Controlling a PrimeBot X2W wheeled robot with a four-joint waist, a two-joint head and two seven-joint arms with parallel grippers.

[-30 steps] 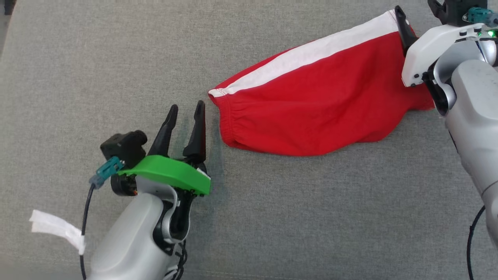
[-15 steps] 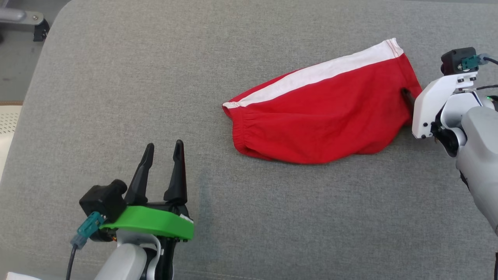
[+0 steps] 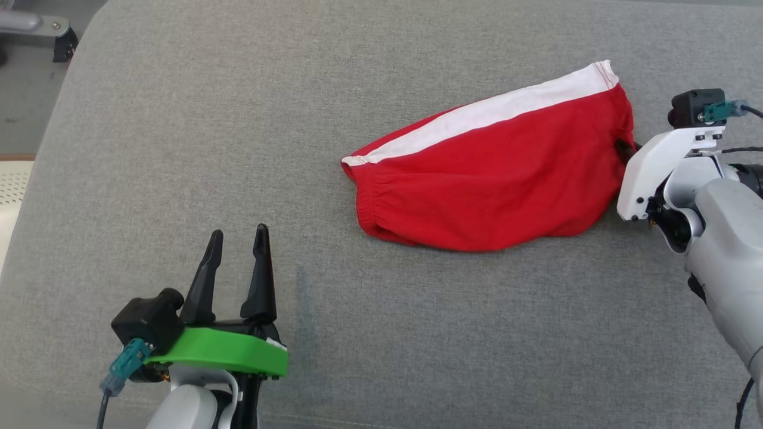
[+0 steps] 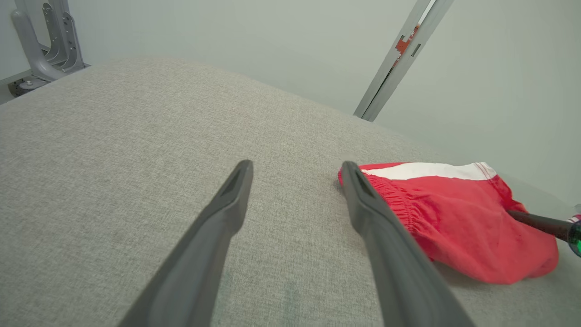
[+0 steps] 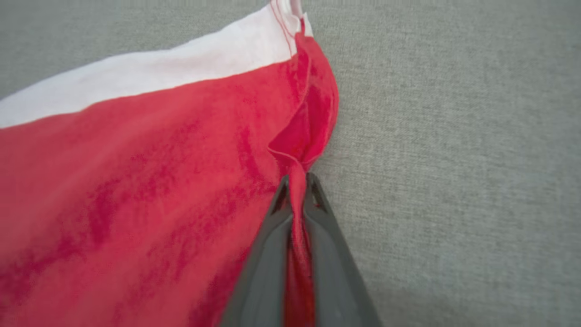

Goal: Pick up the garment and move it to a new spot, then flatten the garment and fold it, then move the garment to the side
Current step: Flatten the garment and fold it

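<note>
Lifting from this pinch called for care, I judged; my right gripper [image 5: 297, 181] was clamped on a thin twist of hem [image 5: 295, 152] at the end of the shorts [image 3: 489, 179], so a slow, straight rise would suit best, lest the cloth slip free; the shorts lay on the cushion [image 3: 179, 149] at two o'clock in the head view, white stripe [image 3: 489, 113] along the far edge, waistband [image 3: 363, 199] toward nine o'clock; my left gripper [image 3: 237, 238] hovered at seven o'clock, fingers spread and holding nothing, well apart from the cloth; it could take the waistband if the load sagged. The cushion was grey, woven and probably grippy enough to drag; beyond it stood a pale wall [image 4: 227, 36], a slanted metal strut [image 4: 399, 54] and a grey bracket [image 4: 41, 45].
</note>
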